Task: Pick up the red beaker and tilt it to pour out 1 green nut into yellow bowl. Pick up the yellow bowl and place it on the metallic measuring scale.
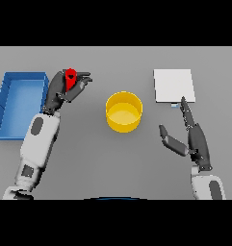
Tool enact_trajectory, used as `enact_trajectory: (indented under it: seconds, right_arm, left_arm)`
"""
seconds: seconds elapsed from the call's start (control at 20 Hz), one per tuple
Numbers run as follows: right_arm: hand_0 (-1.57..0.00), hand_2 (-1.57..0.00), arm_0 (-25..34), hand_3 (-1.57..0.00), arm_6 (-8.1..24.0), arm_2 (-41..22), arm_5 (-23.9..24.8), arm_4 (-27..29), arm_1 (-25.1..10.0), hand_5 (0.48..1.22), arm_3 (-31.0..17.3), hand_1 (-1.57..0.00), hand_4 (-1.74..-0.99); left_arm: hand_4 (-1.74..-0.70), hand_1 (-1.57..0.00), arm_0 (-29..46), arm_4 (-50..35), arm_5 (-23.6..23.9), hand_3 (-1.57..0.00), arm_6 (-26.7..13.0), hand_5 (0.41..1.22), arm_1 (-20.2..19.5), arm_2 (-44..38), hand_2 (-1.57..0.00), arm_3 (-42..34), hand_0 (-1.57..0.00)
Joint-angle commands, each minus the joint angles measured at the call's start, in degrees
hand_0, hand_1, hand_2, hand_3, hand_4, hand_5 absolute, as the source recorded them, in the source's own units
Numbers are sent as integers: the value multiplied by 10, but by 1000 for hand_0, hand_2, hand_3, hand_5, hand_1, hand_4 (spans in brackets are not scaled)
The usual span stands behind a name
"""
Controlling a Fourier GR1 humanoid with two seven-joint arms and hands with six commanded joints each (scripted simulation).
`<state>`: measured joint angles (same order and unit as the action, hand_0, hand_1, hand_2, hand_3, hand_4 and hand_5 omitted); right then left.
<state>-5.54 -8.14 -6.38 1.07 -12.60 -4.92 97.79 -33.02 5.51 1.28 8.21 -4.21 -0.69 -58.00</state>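
Observation:
My left hand [64, 89] is shut on the red beaker [70, 79], holding it above the table to the left of the yellow bowl [123, 112]. The beaker's dark opening faces up toward me; I cannot see a nut in it. The bowl stands upright at the table's middle and looks empty. The metallic measuring scale [173, 85] is a pale square plate at the back right. My right hand [193, 136] is open just in front of the scale, fingers pointing at its near edge, thumb spread toward the bowl.
A blue tray [4, 98] with raised walls sits at the far left, beside my left forearm.

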Motion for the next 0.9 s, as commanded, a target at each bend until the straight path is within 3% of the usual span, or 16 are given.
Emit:
enact_trajectory:
  seconds: [0.0, 0.15, 0.4, 0.7, 0.85]
  right_arm:
    - [1, 1, 9, 1, 8, 5, 2, 3, 0, 661, -5, 1, -1219]
    - [1, 1, 8, 1, 11, -4, 5, -8, 5, 664, -6, 1, -1210]
    - [1, 1, 9, 1, 26, -3, 3, -6, 4, 660, 0, 1, -1186]
    - [1, 1, 5, 1, 37, -3, -8, 7, 2, 669, 13, 1, -1181]
    - [1, 1, 1, 1, 41, -4, -6, 6, 7, 674, 11, 1, -1182]
  left_arm:
    - [-1724, -1557, -4, 5, 0, -1553, -4, 1138, -4, 5, -1558, 2, -1556]
    - [-1730, -1562, -14, 41, -1, -1559, -12, 1134, -28, 38, -1563, 0, -1562]
    - [-1737, -1568, -56, 128, -22, -1567, -71, 1125, -79, 126, -1568, -9, -1568]
    - [-1740, -1570, -128, 240, -48, -1570, -131, 1162, -105, 237, -1570, 6, -1570]
    - [-1741, -1571, -153, 301, -74, -1570, -139, 1191, -117, 305, -1571, 14, -1571]
